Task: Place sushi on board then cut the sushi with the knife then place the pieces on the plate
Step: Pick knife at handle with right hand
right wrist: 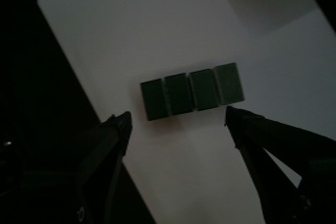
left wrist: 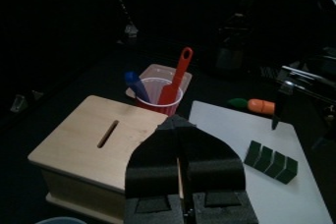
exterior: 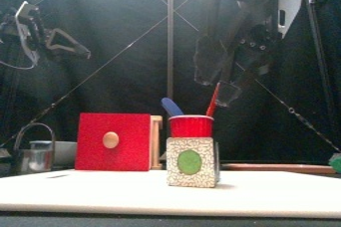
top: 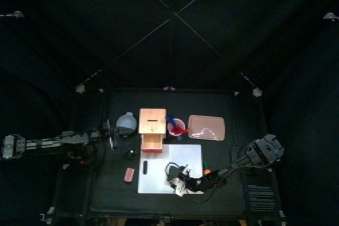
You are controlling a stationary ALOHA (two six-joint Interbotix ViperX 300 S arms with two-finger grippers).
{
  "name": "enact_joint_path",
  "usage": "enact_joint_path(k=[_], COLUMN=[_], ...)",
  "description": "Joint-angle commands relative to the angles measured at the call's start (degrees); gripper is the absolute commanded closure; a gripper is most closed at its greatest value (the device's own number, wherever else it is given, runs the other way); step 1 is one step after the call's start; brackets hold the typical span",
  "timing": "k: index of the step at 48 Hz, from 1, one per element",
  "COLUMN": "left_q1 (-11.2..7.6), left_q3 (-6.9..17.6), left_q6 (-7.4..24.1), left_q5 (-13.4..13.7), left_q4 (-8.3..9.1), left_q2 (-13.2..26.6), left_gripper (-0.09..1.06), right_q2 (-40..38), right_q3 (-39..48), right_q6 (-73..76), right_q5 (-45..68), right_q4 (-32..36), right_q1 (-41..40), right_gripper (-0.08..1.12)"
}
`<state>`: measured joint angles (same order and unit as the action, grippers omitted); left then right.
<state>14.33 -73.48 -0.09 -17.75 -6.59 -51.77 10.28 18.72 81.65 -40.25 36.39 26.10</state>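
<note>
Right claw (right wrist: 180,118) hovers wide open, empty, over the sushi roll (right wrist: 194,90) lying on the white board (right wrist: 132,31), its long axis spanning jaw to jaw. Left claw (left wrist: 182,157), shut, sits nearer the grey bowl.

My black table (top: 106,195) carries a white cutting board (top: 169,158) at front centre. Behind the board stand a wooden box (top: 153,131), a red cup (top: 176,126) and a pink tray (top: 207,126). A small reddish toy (top: 129,174) lies left of the board.
</note>
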Motion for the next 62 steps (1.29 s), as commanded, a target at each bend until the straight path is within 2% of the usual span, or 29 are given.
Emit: enact_joint_path(k=[1,8,31,41,62], left_q1=[-0.18,0.18,0.26,0.26,-0.09], left_q3=[0.4,-0.2,-0.8,-0.8,-0.8], left_q6=[0.1,0.3,0.3,0.2,-0.1], left_q5=[-0.4,-0.5,-0.4,-0.4,-0.5], left_q4=[0.00,0.09,0.09,-0.09,-0.09], left_q2=[0.2,0.2,0.2,0.2,0.3], left_gripper=[0.89,0.89,0.89,0.89,0.89], right_q2=[1.3,1.8,8.0,8.8,7.5], right_q3=[-3.3,-5.2,-11.2,-10.5,-7.6], right_q6=[-0.8,-4.4,-15.4,-20.6,-20.7], right_q5=[-2.1,-2.5,-8.0,-9.3,-15.2], right_q4=[-2.3,-0.2,-4.9,-7.4,-4.8], right_q1=[-1.5,-1.6,-2.0,-2.1,-2.5], right_gripper=[0.01,0.01,0.01,0.01,0.01])
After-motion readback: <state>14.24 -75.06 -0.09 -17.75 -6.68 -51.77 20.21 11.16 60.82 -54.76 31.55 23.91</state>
